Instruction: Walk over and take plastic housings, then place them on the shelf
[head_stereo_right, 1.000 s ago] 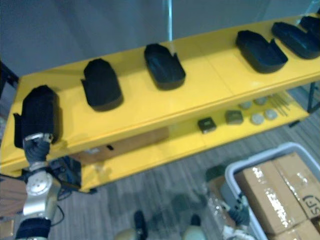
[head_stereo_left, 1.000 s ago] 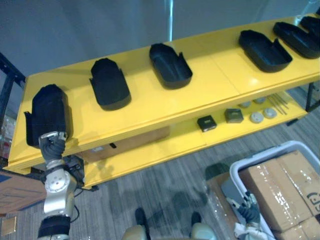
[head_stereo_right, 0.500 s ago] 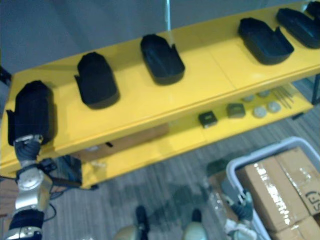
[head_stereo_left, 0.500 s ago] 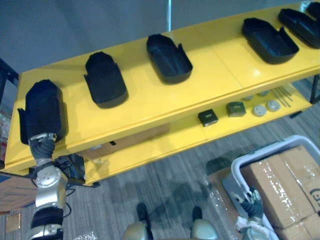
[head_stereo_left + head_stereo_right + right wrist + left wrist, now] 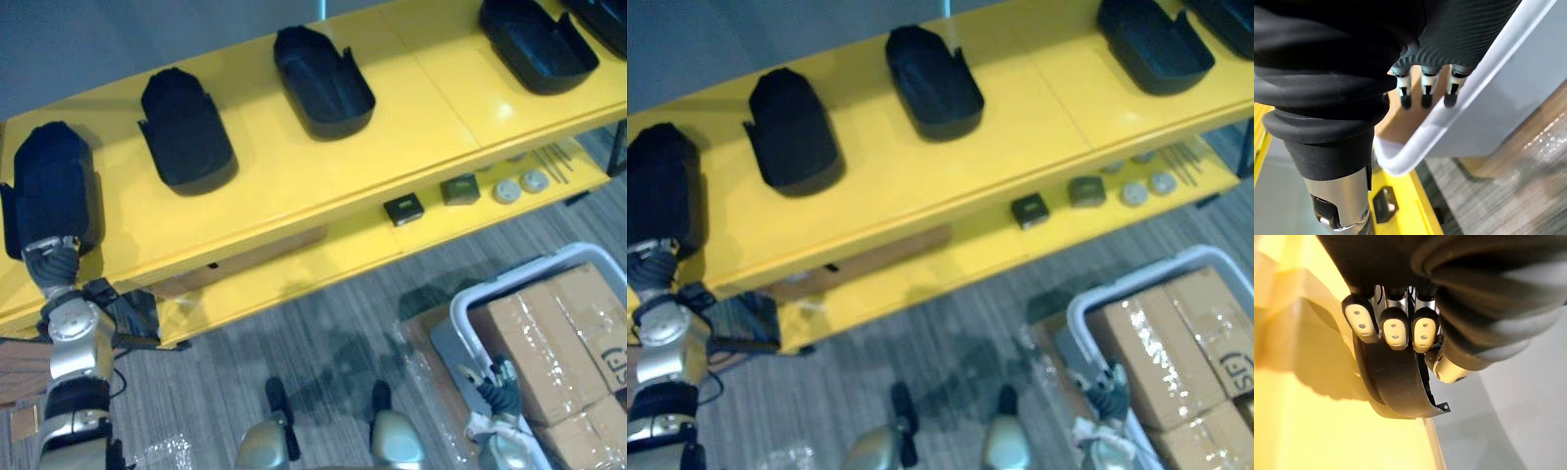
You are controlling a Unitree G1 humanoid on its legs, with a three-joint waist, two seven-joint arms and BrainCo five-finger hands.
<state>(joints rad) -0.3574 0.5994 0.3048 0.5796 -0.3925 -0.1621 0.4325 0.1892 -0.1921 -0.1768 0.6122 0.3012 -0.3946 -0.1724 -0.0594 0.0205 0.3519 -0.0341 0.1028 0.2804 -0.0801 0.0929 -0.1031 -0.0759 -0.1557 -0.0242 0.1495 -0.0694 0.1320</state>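
Observation:
Several black plastic housings lie in a row on the yellow shelf's top board (image 5: pixel 294 166). The leftmost housing (image 5: pixel 49 186) rests at the board's left end, and my left hand (image 5: pixel 54 264) grips its near end from the front edge. In the left wrist view its fingers (image 5: pixel 1393 330) curl over the housing's rim (image 5: pixel 1396 387) with the thumb underneath. Further right lie a second housing (image 5: pixel 184 127), a third (image 5: pixel 323 69) and a fourth (image 5: pixel 537 44). My right hand (image 5: pixel 500 387) hangs low by the white bin, its fingers (image 5: pixel 1425 88) relaxed and holding nothing.
The lower yellow board carries two small dark blocks (image 5: pixel 404 209) and grey discs (image 5: pixel 519 186). A white bin (image 5: pixel 470 304) with taped cardboard boxes (image 5: pixel 558 333) stands on the carpet at the lower right. A brown box sits under the shelf at the left.
The camera has moved, so the shelf sits further up and left in the picture. My left hand keeps its hold on the leftmost housing. The right hand still hangs by the bin.

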